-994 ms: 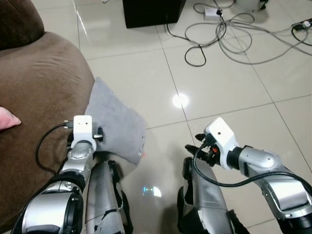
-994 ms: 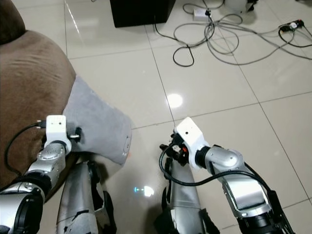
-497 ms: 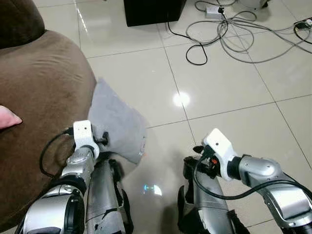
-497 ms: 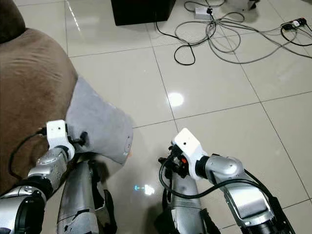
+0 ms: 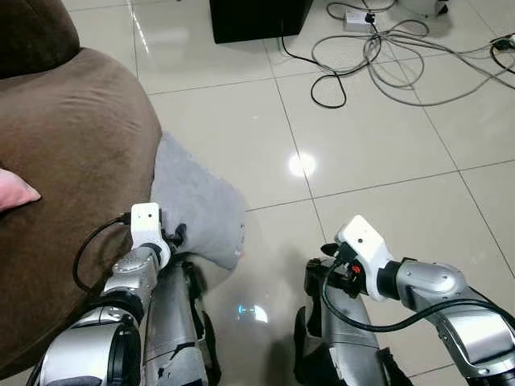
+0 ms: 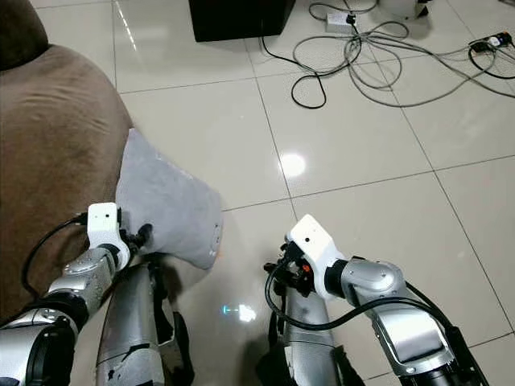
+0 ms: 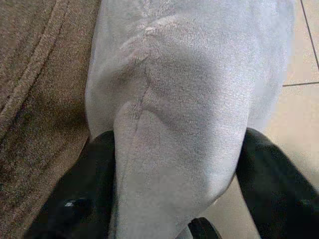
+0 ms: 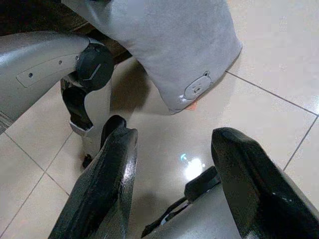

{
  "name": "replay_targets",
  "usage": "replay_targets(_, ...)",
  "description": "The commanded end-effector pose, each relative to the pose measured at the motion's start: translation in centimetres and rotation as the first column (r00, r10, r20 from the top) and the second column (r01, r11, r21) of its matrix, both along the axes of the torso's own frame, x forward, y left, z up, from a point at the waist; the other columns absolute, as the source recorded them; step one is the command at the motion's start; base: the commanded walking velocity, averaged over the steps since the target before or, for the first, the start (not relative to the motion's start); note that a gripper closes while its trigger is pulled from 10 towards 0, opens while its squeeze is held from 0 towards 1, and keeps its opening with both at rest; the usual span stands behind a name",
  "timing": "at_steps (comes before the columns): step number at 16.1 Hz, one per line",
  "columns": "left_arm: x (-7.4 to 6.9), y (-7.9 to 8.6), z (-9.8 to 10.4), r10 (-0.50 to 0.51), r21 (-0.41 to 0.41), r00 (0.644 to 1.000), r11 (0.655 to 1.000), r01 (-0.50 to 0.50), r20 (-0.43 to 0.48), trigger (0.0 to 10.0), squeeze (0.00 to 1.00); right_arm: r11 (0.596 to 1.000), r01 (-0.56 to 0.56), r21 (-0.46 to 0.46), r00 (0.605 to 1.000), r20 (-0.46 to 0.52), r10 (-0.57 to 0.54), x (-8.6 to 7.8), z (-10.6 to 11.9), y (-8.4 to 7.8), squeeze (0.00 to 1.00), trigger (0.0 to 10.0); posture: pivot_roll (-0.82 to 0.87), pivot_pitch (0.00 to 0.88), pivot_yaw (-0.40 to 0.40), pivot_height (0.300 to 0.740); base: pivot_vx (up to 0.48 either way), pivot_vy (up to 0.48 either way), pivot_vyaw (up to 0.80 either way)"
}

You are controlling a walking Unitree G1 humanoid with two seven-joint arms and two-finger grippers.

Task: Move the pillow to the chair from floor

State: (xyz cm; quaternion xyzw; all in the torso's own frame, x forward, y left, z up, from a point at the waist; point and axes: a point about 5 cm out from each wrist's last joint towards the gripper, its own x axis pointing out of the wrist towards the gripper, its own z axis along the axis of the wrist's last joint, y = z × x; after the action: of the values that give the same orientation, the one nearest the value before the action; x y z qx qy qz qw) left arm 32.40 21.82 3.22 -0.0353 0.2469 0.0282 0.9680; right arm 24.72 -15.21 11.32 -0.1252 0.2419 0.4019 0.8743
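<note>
The grey pillow (image 5: 199,201) leans against the side of the brown chair (image 5: 72,153), its lower corner hanging over the tiled floor. My left gripper (image 5: 175,236) holds the pillow's near edge. In the left wrist view the black fingers (image 7: 94,174) press into the grey fabric (image 7: 189,99) from both sides. My right gripper (image 5: 325,262) hovers over my right leg, apart from the pillow. Its fingers (image 8: 112,164) stand open with nothing between them, and the pillow's bear label (image 8: 195,87) lies beyond them.
A pink object (image 5: 14,193) lies on the chair seat at the left edge. A black box (image 5: 259,16) and a tangle of cables (image 5: 386,48) lie on the glossy floor (image 5: 378,145) ahead. My silver legs (image 5: 173,322) stand on the near side of the pillow.
My left gripper has drawn back a little toward my body, still holding the pillow's edge. The right gripper has sunk slightly toward my right leg. The camera has shifted a bit.
</note>
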Motion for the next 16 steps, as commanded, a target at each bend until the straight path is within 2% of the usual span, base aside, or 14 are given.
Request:
replay_targets(1, -1.12, -0.37, -1.42, -0.028, -0.004, 0.998, 1.000, 0.028, -0.053, 0.0, 0.00, 1.000, -0.012, 0.006, 1.000, -0.025, 0.012, -0.32, -0.52, -0.19, 0.00, 10.0, -0.13, 0.342, -0.026, 0.550, 0.000, 0.000, 0.00)
replay_targets(16, -0.74, -0.49, -0.90, -0.046, -0.023, 0.999, 0.999, 0.046, -0.012, 0.0, 0.00, 1.000, -0.004, 0.011, 1.000, -0.010, 0.005, 0.49, -0.91, -0.34, 0.00, 10.0, -0.13, 0.311, -0.023, 0.550, 0.000, 0.000, 0.00)
